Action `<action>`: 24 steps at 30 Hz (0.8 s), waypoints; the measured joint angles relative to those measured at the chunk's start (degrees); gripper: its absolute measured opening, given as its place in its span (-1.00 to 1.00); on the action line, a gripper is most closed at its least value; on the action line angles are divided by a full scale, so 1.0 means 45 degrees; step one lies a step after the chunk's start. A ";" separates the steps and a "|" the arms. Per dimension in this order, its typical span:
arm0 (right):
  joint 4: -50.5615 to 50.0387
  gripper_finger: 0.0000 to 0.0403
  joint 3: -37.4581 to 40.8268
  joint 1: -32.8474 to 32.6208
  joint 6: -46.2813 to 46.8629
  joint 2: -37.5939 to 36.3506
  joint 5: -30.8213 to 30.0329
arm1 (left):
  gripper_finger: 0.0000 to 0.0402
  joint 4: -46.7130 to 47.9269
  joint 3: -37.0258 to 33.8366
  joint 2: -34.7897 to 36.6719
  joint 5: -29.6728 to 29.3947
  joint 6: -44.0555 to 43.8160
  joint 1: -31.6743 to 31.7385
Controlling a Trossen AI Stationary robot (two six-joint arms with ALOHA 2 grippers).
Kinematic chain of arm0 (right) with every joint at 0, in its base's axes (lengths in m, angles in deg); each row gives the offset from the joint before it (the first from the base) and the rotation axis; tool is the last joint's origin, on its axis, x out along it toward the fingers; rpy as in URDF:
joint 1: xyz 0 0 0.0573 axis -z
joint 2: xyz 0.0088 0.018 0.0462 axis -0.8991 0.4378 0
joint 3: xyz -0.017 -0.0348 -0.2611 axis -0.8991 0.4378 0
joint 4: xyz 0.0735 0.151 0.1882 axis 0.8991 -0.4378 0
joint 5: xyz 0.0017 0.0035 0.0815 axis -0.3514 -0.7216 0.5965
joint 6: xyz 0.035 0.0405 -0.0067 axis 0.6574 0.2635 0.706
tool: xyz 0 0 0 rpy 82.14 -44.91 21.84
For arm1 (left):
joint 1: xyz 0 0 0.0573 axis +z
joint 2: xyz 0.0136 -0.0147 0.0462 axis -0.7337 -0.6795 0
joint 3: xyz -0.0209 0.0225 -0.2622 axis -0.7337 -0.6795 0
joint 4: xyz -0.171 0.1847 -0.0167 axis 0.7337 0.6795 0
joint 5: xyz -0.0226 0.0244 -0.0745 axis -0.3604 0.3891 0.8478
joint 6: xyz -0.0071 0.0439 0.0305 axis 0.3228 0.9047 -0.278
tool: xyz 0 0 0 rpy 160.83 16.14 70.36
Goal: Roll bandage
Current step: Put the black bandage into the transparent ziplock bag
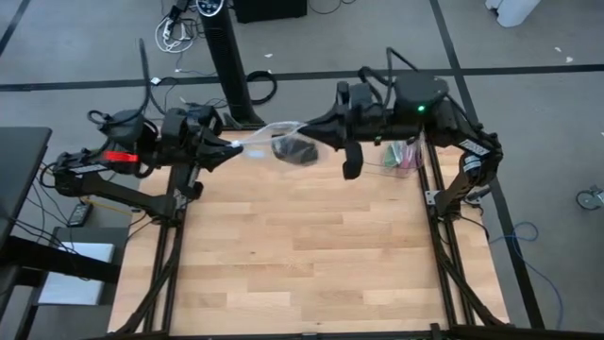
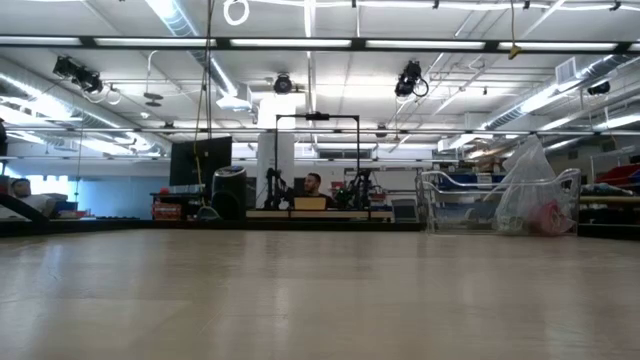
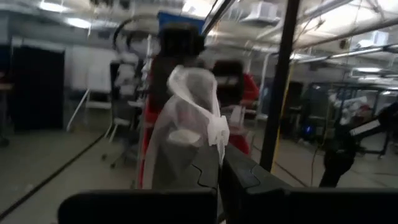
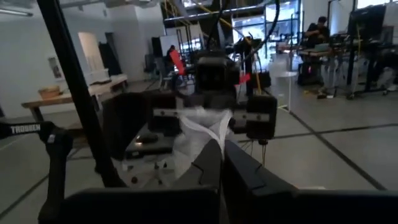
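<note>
A small clear plastic bag (image 1: 274, 137) hangs between my two grippers above the table's far edge. A dark bundle, the bandage (image 1: 295, 151), shows through the bag's sagging middle. My left gripper (image 1: 232, 144) is shut on the bag's left end, and also shows in the left wrist view (image 3: 219, 155). My right gripper (image 1: 319, 134) is shut on the bag's right end, and also shows in the right wrist view (image 4: 222, 146). The low view shows neither arm nor the bag. My left gripper pinches bunched clear plastic at the bag's left end (image 3: 208, 134) between its two fingers, coming level from the table's left. The bag is lifted clear of the table. My right gripper pinches crumpled plastic at the bag's right end (image 4: 208, 127) between its two fingers, coming level from the table's right. The bag stretches between the two grippers, and its dark-filled middle sags below them.
A clear basket (image 1: 406, 156) with pink and green items stands at the table's far right; it also shows in the low view (image 2: 500, 205). The bare wooden tabletop (image 1: 302, 255) spreads toward the near edge. A black post (image 1: 231, 66) stands behind the table.
</note>
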 joint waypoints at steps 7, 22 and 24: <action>-0.0933 -0.99 -0.0009 0.0011 0.0538 -0.0107 0.0183 | -0.98 0.0723 0.0000 0.0014 -0.0274 -0.0234 -0.0005; -0.3421 -1.00 0.0042 0.0243 0.1037 0.0170 0.0218 | -0.98 0.3050 -0.0005 -0.0417 -0.0768 -0.0617 0.0000; -0.3534 -1.00 0.0051 0.0276 0.1126 0.0106 0.0029 | -0.98 0.3253 -0.0005 -0.0352 -0.0870 -0.0613 -0.0005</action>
